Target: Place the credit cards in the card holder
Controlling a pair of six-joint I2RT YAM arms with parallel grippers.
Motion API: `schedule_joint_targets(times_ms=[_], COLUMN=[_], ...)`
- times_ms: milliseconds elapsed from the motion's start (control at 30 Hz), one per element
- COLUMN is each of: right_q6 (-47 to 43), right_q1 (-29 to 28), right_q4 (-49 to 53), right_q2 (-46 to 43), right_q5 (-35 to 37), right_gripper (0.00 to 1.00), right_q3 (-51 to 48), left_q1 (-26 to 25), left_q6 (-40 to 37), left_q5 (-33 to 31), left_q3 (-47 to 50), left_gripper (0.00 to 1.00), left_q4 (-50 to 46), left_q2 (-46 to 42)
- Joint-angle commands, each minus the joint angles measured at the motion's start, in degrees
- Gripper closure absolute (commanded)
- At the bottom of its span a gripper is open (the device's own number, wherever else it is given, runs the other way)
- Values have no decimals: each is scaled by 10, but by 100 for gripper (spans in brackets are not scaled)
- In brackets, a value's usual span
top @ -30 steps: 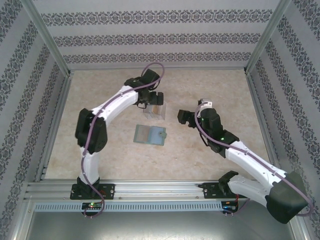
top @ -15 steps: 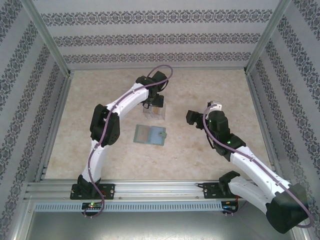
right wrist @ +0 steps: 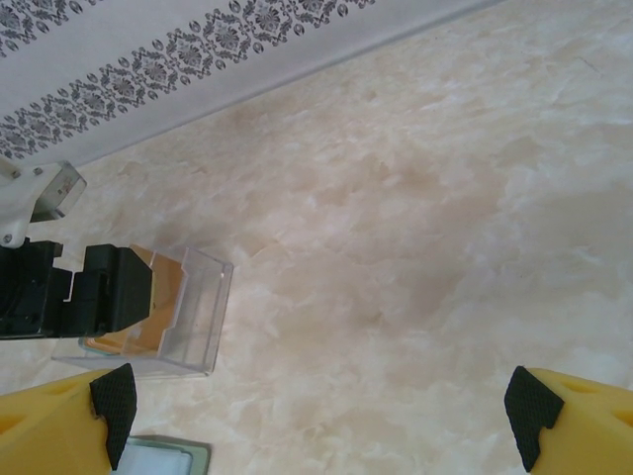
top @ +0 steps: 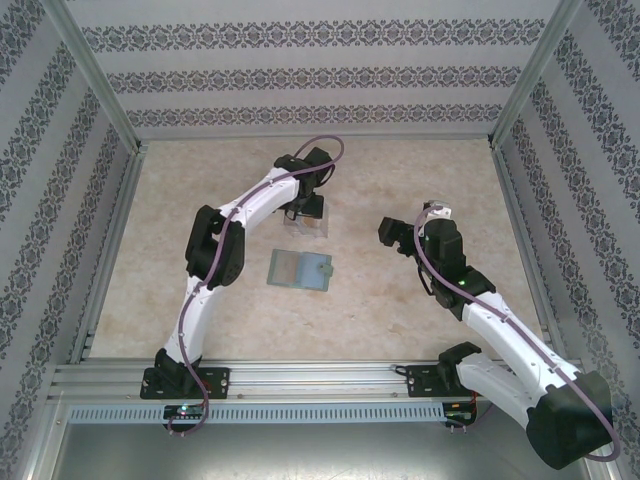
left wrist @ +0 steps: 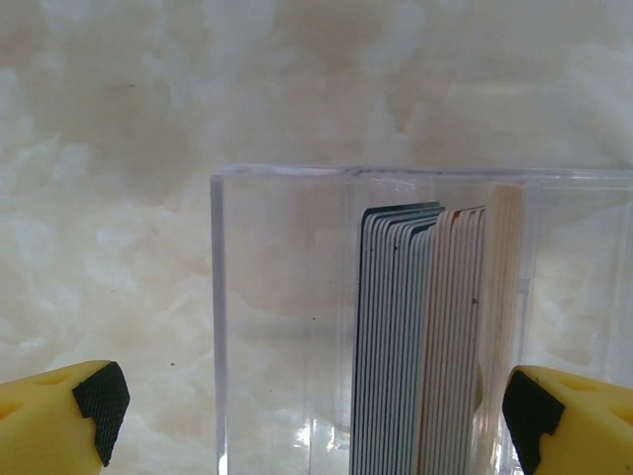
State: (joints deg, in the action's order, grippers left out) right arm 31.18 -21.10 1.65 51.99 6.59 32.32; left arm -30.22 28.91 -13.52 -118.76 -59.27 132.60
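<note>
While the clear plastic box [top: 309,226] and the sage-green folding card holder [top: 301,269] lie where they were a second ago, both arms have shifted. The left arm's elbow has swung up and toward the middle of the desk [top: 420,180], and the left end effector [top: 305,207] has come down over the far side of the box. The right end effector [top: 392,232] has drawn back to the right, away from the box.

Both end effectors are released, jaws spread wide and empty. Seen from the left wrist, the left end effector [left wrist: 312,411] hangs above the box [left wrist: 277,297], its yellow, black-tipped fingertips [left wrist: 99,401] at either side. The credit cards [left wrist: 415,336] stand on edge in the middle of the box, a dark grey-blue stack beside a cream one. The card holder lies flat just in front of the box.

From the right wrist, the right end effector [right wrist: 321,401] hovers over bare desk, well apart from the box [right wrist: 193,317].

The desk is beige and marbled. White walls [top: 300,60] with dark ornamental bands and aluminium posts [top: 95,75] enclose it.
</note>
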Motion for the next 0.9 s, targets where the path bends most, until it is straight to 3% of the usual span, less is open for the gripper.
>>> schedule_joint_targets(times_ms=[0,367,633,867], right_q6=[7,8,12,16], right_q1=[6,9,11,13], right_q4=[4,15,17,21], right_q2=[-12,-4,0,3], right_q5=[-5,-11,-13,-11], right_gripper=[2,2,2,2], right_q3=[-3,4,7,12], left_q1=[14,16,30,32], left_q6=[11,5,-20,-30], left_q5=[-26,-12,4,-32], left_q3=[29,26,-1,-10], left_gripper=[1,1,1,1], left_q4=[-16,-2,-45,-72], left_q2=[-26,-55,-14,-8])
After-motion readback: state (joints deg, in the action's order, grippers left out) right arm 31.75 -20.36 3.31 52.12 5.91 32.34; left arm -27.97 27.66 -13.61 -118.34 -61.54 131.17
